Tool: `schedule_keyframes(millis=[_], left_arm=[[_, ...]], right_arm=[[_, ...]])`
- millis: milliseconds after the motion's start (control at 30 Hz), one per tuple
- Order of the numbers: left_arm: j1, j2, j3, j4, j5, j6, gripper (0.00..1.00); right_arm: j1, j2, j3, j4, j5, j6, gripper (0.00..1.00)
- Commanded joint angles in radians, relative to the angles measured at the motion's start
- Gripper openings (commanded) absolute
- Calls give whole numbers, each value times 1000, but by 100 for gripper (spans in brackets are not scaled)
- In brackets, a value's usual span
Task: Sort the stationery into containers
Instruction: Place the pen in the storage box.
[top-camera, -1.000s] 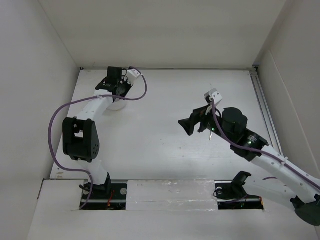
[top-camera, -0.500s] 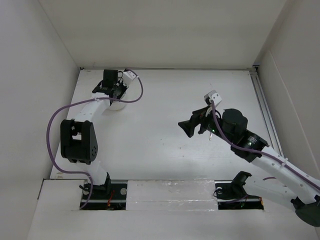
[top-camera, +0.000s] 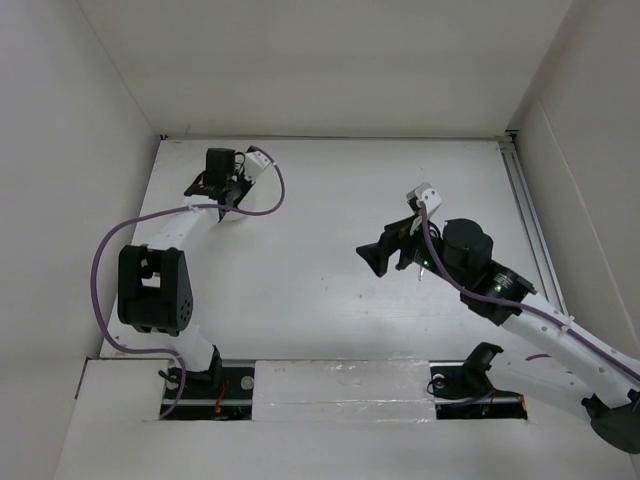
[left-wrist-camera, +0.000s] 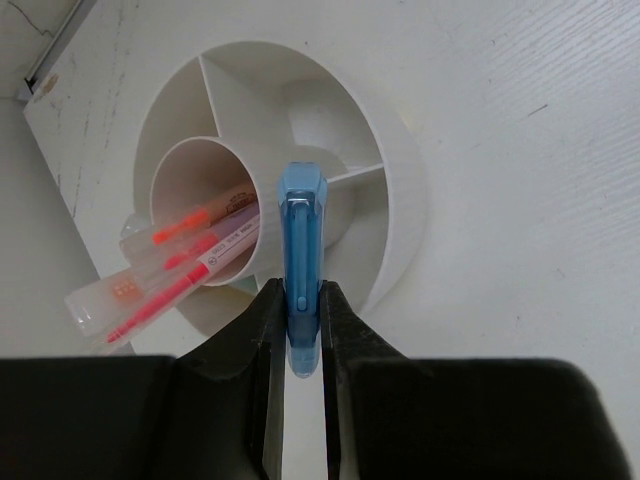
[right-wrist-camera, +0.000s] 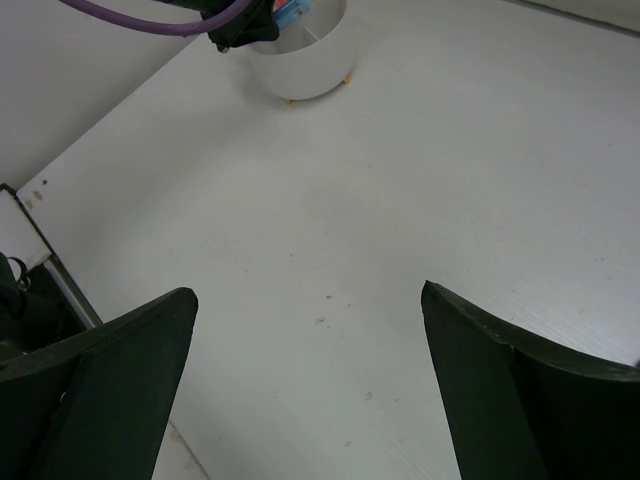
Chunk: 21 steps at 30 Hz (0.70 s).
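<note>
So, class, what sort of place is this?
Probably a robotics test cell: plain white walls enclose the table, a left arm and right arm stand at its near edge, and a divided tub holds pens.

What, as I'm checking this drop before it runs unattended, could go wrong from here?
1. The left gripper holds the blue plastic marker about over the rim of the inner cup of the round white divided tub. Released here, it may glance off into an outer compartment.
2. The pink and orange pens lean out over that cup's rim. A knock from the marker might tip them out.
</note>
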Motion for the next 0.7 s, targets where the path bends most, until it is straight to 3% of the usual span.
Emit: schedule_keyframes(millis=[0,667], left_arm=[[0,-39,0,50,-10,15,0],[0,-1,-42,101,-33,15,0]], right_arm=[[-5,-16,5,55,-13,-6,100],[4,-16,5,64,-13,-6,100]])
